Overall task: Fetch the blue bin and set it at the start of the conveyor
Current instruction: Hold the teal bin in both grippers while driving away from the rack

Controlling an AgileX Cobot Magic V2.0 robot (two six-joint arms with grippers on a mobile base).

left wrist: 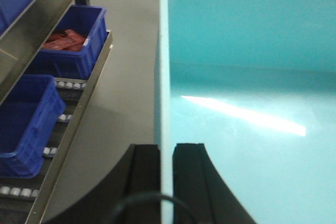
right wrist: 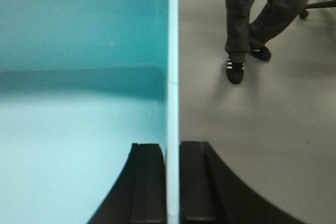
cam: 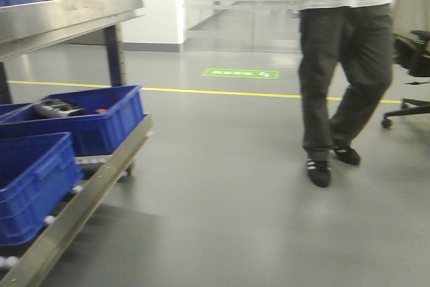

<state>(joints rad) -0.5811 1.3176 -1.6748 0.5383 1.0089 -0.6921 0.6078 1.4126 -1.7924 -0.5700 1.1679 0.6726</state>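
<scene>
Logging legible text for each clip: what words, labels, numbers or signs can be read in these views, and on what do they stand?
Green rectangular floor sign: white marks, too blurred to read.
Pale cyan plastic bin: no text on the walls in view.
Dark blue plastic crates: no label or print visible.
Nothing in any view is legible.

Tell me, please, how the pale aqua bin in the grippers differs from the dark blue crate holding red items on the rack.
Colour: the blue bin is pale aqua; the dark blue crate is royal blue.
Contents: the bin's visible inside is bare; the crate holds red items.
Support: the left gripper and right gripper each pinch a bin wall; the crate sits on the rack's rollers.
Both are open-topped plastic tubs.
</scene>
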